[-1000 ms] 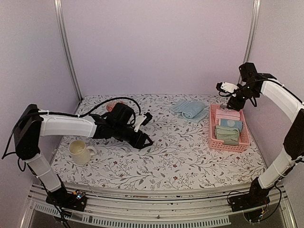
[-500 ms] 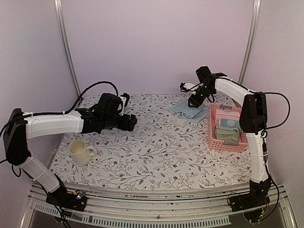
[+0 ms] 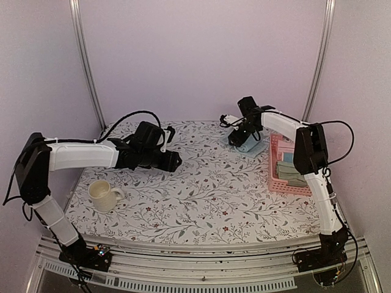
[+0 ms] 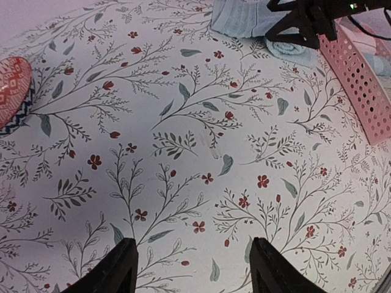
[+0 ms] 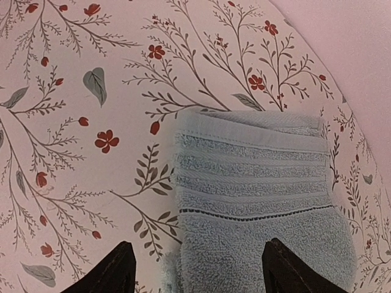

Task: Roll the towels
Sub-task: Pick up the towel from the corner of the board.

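The right claw (image 3: 234, 137) has been swung from the basket (image 3: 274, 182) to over the light blue towel (image 5: 256, 195); the left claw (image 3: 173, 161) has been moved farther away.

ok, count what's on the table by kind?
Pink basket: 1
Towels: 4 sure (light blue towel on the table, green, blue and pink towels in the basket; the right arm hides the rest of it)
Mug: 1
Red patterned dish: 1
Total: at least 7

Top camera looks down from behind; both wrist cameras face the table (image 3: 201, 201) nearer, sharing the light blue towel (image 5: 256, 183).
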You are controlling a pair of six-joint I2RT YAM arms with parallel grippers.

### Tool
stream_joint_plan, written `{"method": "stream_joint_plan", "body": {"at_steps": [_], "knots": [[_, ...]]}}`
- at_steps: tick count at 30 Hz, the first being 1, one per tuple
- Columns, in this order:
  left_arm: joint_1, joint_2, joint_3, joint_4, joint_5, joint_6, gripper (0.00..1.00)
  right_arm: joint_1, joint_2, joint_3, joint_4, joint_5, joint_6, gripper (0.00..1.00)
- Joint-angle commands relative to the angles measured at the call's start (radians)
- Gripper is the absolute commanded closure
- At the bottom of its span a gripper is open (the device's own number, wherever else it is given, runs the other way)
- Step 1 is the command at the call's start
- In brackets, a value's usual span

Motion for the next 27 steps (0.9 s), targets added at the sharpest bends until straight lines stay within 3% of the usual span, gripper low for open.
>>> {"method": "stream_joint_plan", "body": {"at_steps": [1, 9, 14, 17, 20, 27], "knots": [[0.018, 0.027, 0.035, -0.001, 0.065, -0.014, 0.37, 0.010, 0.068, 0.057, 0.051, 0.037, 0.040, 0.28], [0.018, 0.015, 0.014, 0.004, 0.102, -0.033, 0.40, 0.011, 0.127, 0.076, 0.118, 0.129, 0.048, 0.42], [0.018, -0.017, -0.023, 0.018, 0.106, -0.047, 0.40, 0.012, 0.120, 0.078, 0.133, 0.125, 0.050, 0.66], [0.018, -0.022, -0.029, 0.017, 0.107, -0.052, 0.40, 0.014, 0.099, 0.099, 0.128, 0.093, 0.059, 0.87], [0.020, -0.035, -0.030, 0.017, 0.098, -0.052, 0.40, 0.024, 0.040, 0.112, 0.095, 0.003, 0.071, 0.96], [0.042, -0.085, -0.056, 0.036, 0.069, -0.060, 0.41, 0.059, -0.250, 0.109, 0.048, -0.394, 0.171, 0.97]]}}
